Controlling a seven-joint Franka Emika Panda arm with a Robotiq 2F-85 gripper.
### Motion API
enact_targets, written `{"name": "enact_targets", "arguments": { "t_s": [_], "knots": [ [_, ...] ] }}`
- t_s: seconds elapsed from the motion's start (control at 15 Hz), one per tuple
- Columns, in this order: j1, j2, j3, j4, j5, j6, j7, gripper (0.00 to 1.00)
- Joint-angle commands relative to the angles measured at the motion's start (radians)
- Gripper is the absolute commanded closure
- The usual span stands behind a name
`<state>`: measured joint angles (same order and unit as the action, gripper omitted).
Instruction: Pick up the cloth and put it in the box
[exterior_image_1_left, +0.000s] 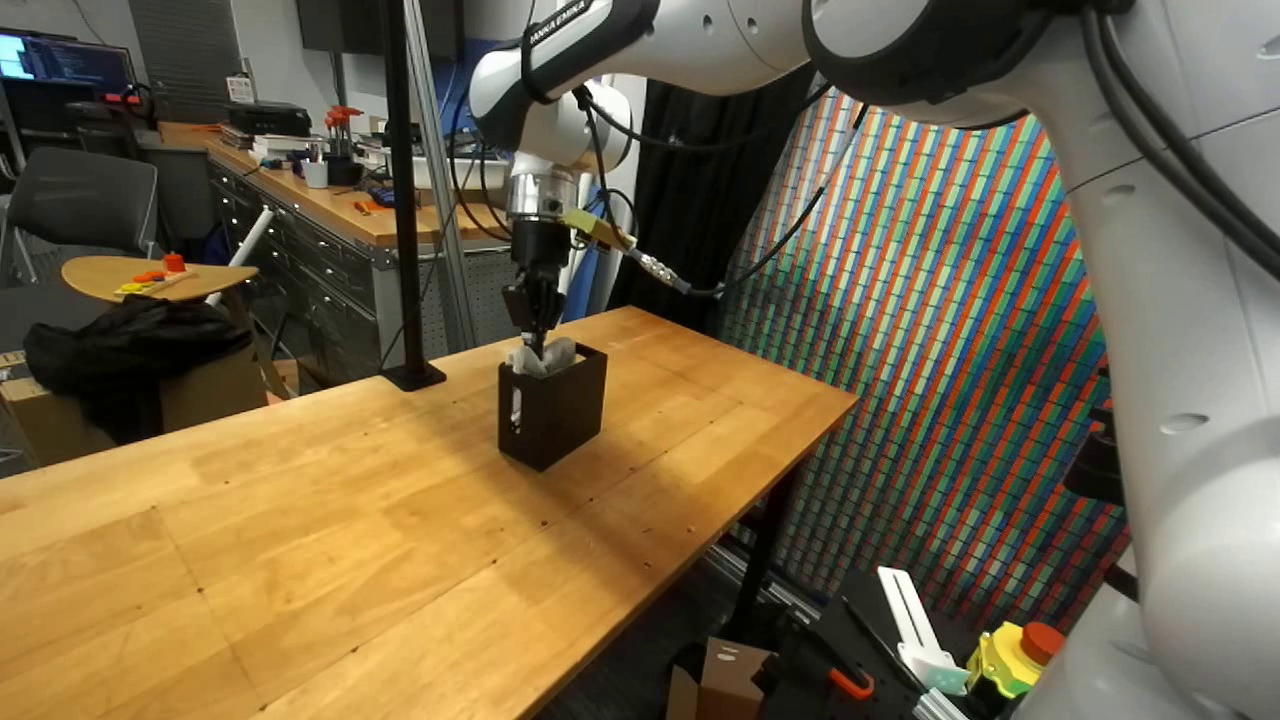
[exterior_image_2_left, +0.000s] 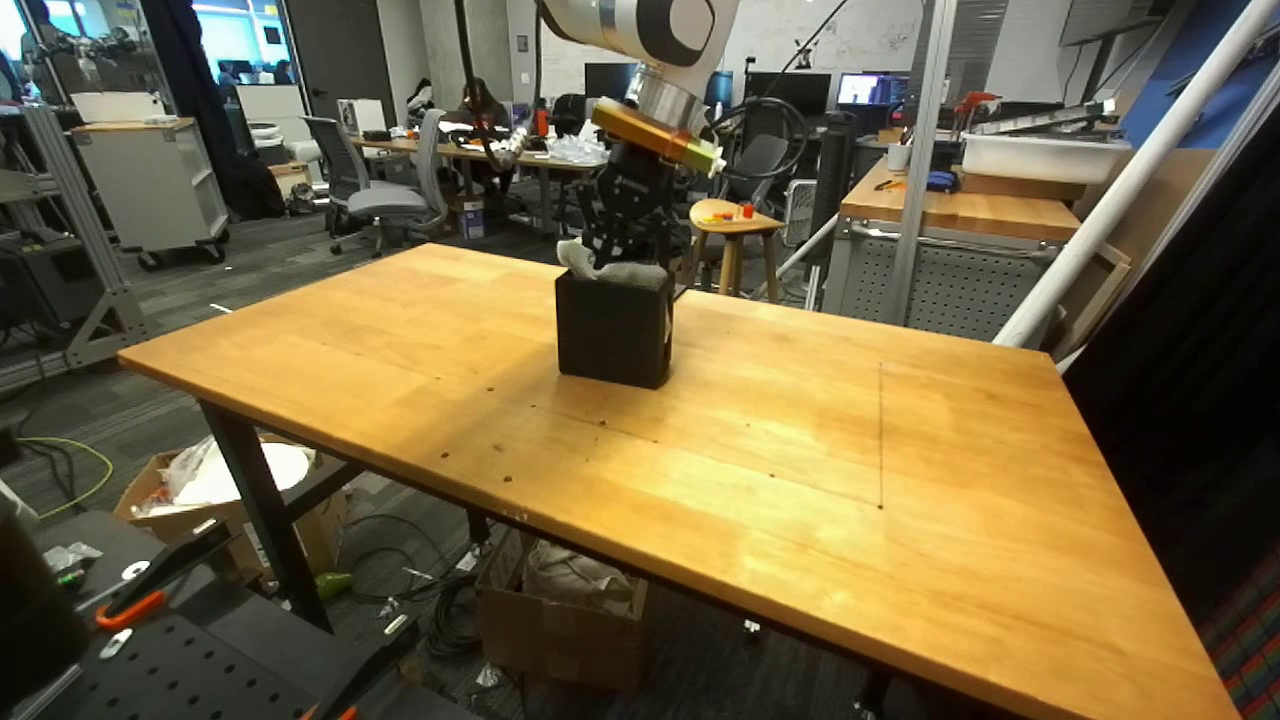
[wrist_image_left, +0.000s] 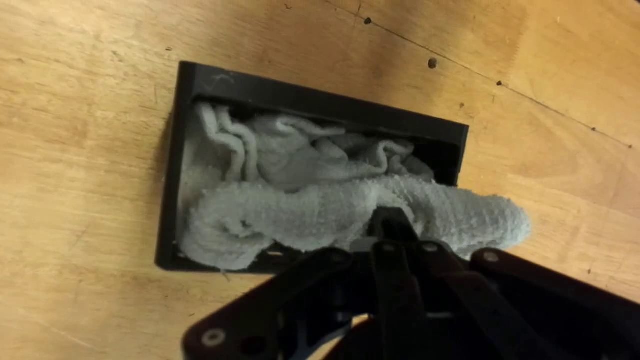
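Observation:
The dark box (exterior_image_1_left: 560, 420) stands upright on the wooden table with its top open. Crumpled grey-white cloth (wrist_image_left: 300, 210) fills much of it, and folds lie deeper inside along the far wall in the wrist view. A thick roll of the cloth rises above the rim (wrist_image_left: 320, 104), and one end hangs out past the box's edge. Pointing down over the box, my gripper (wrist_image_left: 392, 215) has its fingers together, tips pressed into a dip in that roll. No cloth can be made out between them. In an exterior view the cloth (exterior_image_2_left: 632, 274) partly hides the fingertips.
The wooden table (exterior_image_1_left: 330, 520) spreads around the box. A black post (exterior_image_1_left: 405, 250) is fixed at the table's edge near the box. Beyond stand a workbench (exterior_image_1_left: 300, 205) and a small stool (exterior_image_2_left: 735, 222). Cables run along the arm.

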<state>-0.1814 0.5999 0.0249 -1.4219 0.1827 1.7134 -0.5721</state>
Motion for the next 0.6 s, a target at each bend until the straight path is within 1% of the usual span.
{"name": "enact_targets", "arguments": {
  "t_s": [0.0,0.27,0.53],
  "knots": [
    [-0.005,-0.055,0.013,-0.115,0.016,0.068,0.010,1.00],
    [-0.007,-0.064,0.015,-0.173,0.023,0.110,0.008,1.00],
    [-0.008,-0.054,0.020,-0.195,0.034,0.135,0.004,1.00]
  ]
}}
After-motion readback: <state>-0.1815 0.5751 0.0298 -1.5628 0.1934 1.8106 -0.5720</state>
